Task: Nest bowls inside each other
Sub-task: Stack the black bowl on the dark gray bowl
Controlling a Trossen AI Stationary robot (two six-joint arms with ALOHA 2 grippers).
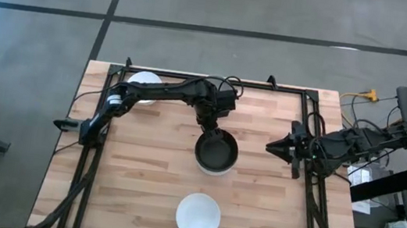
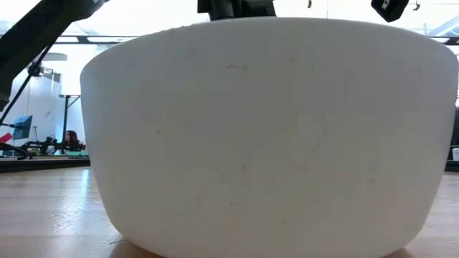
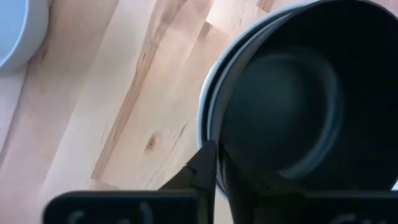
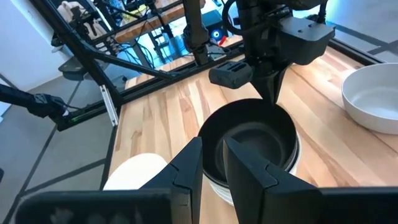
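Observation:
A black bowl (image 1: pixel 217 151) sits nested in a short stack of lighter bowls (image 4: pixel 293 155) at the table's middle. My left gripper (image 1: pixel 212 128) stands at the black bowl's far rim, shut on it. One white bowl (image 1: pixel 198 216) rests on its base near the near edge and fills the low view (image 2: pixel 265 129). Another white bowl (image 1: pixel 144 86) stands at the far left, partly under the left arm. My right gripper (image 1: pixel 270 148) waits to the stack's right, pointing at it, with a narrow gap between its fingers (image 4: pixel 212 165). My left gripper holds the black bowl by its far rim (image 3: pixel 221 146), one finger (image 3: pixel 205 168) outside the wall and the other inside, dark against the bowl. It comes from above, pointing down (image 4: pixel 272 93). The bowl sits in the lighter bowls beneath it.
Bare wooden tabletop lies to the left and right of the stack. A black metal frame (image 1: pixel 98 139) runs along the table's left, right and far edges. Cables and equipment sit beyond the right edge.

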